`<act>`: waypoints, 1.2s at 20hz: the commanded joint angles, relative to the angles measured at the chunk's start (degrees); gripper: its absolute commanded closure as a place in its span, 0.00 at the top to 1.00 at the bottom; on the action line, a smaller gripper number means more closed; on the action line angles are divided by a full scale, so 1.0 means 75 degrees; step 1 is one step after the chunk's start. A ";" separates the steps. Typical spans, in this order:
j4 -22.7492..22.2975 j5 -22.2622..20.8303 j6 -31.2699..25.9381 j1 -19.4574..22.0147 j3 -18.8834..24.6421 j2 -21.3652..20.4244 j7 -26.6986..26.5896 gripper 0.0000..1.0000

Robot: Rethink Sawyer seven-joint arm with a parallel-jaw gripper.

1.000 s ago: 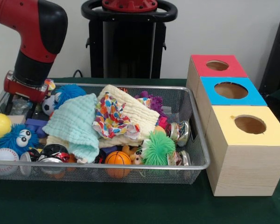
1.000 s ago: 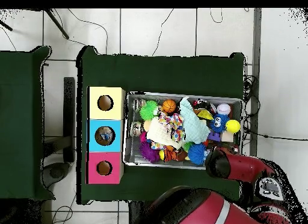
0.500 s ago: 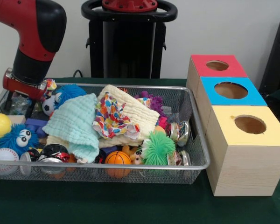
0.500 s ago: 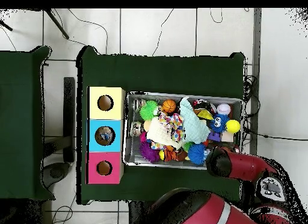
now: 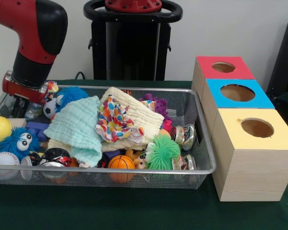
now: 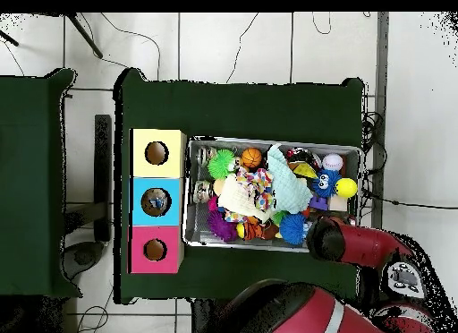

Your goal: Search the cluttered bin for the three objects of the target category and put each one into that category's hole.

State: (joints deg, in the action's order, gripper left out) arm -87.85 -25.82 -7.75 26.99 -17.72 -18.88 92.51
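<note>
Evidently sorting is barely begun: wire bin (image 5: pixel 201 143) remains full, gripper (image 5: pixel 20 103) sits low inside it, grasp state indeterminable.

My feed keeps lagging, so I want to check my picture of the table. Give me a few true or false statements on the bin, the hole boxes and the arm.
1. The three wooden boxes have red, blue and yellow tops, each with a round hole. True.
2. The wire mesh bin sits on top of the boxes. False: it stands beside them on the dark green tablecloth.
3. A mint green cloth lies over other items in the bin. True.
4. The small orange basketball rests in the yellow box's hole. False: it is in the bin, against the near wall.
5. The red and black arm hangs over the boxes. False: it reaches down at the bin's opposite end.
</note>
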 commanded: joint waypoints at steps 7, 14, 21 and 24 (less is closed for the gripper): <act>-0.0106 -0.0644 -0.1538 0.0300 0.0814 0.0399 -0.0716 0.00; -0.0143 -0.0654 -0.0640 0.0328 0.0839 0.0385 -0.0121 0.00; -0.0222 -0.0717 -0.0698 0.0341 0.0818 0.0349 -0.0147 1.00; -0.0307 -0.0731 -0.0694 0.0405 0.0870 0.0278 -0.0117 1.00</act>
State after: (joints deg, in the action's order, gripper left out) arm -87.35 -27.48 -9.13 27.60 -16.60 -18.69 92.51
